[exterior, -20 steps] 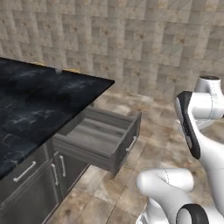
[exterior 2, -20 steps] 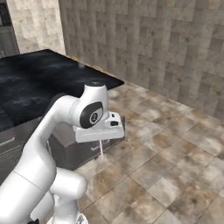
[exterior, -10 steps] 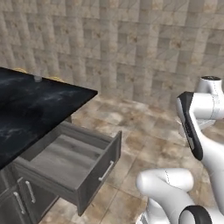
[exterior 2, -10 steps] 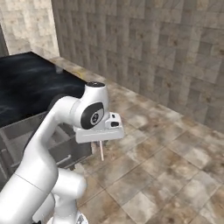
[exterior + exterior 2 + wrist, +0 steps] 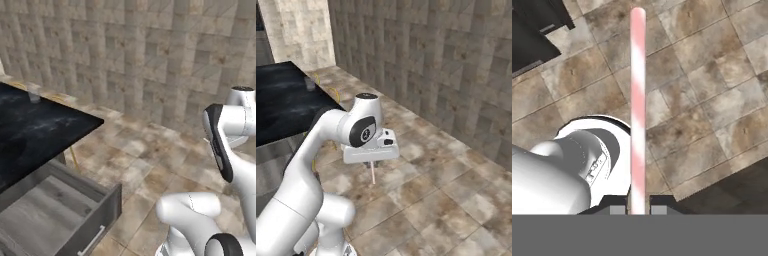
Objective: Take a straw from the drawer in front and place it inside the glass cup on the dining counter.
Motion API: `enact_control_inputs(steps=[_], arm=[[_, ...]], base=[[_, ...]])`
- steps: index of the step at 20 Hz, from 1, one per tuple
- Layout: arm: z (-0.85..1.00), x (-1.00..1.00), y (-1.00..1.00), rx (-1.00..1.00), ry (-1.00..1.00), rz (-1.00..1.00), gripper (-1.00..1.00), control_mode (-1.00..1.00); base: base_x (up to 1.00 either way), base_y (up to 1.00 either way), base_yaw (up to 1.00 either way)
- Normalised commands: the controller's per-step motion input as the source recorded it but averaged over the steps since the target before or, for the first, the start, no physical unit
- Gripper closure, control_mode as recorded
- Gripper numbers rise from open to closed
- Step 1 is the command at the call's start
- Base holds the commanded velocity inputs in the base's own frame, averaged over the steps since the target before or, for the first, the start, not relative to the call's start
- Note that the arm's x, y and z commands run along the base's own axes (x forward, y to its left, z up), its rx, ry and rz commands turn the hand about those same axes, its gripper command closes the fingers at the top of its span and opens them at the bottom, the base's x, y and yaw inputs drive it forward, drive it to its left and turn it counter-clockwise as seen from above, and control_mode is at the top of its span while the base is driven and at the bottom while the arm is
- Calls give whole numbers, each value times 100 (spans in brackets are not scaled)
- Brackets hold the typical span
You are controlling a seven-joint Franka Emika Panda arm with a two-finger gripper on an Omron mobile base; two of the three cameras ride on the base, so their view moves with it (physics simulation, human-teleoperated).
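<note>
Stone tiles cover the floor and the back wall of this kitchen. From the left base view, the dining counter [image 5: 35, 130] fills the nine o'clock side as a black veined slab, and the glass cup [image 5: 33, 93] stands tiny near its far edge, around ten o'clock. Below the slab, at seven o'clock, the drawer [image 5: 60, 220] hangs pulled out, its grey box bare as far as I can see.

From the right base view, the counter [image 5: 281, 95] lies at nine o'clock, with a faint pale speck near its far edge that may be the cup. The gripper [image 5: 371, 163] sits mid-picture under the white wrist, and the straw [image 5: 372, 173] pokes straight down from it toward six o'clock, over bare floor.

From the hand view, the fingers [image 5: 617, 210] are pressed together on the straw [image 5: 637, 100], which runs lengthwise from them up to twelve o'clock, pink-and-white striped. My judgement: the cup lies well off to the arm's left and higher than the straw's tip, so the straw must be carried over, kept upright above the rim.
</note>
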Motion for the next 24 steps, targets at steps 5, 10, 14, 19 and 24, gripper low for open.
enact_control_inputs(steps=[5,10,14,19,24], arm=[[0,0,0,0,0,0,100,100],[0,0,0,0,0,0,100,100],[0,0,0,0,0,0,100,100],[0,0,0,0,0,0,100,100],[0,0,0,0,0,0,100,100]], base=[[56,-58,45],[64,-59,49],[60,-61,51],[60,-67,50],[67,-70,48]])
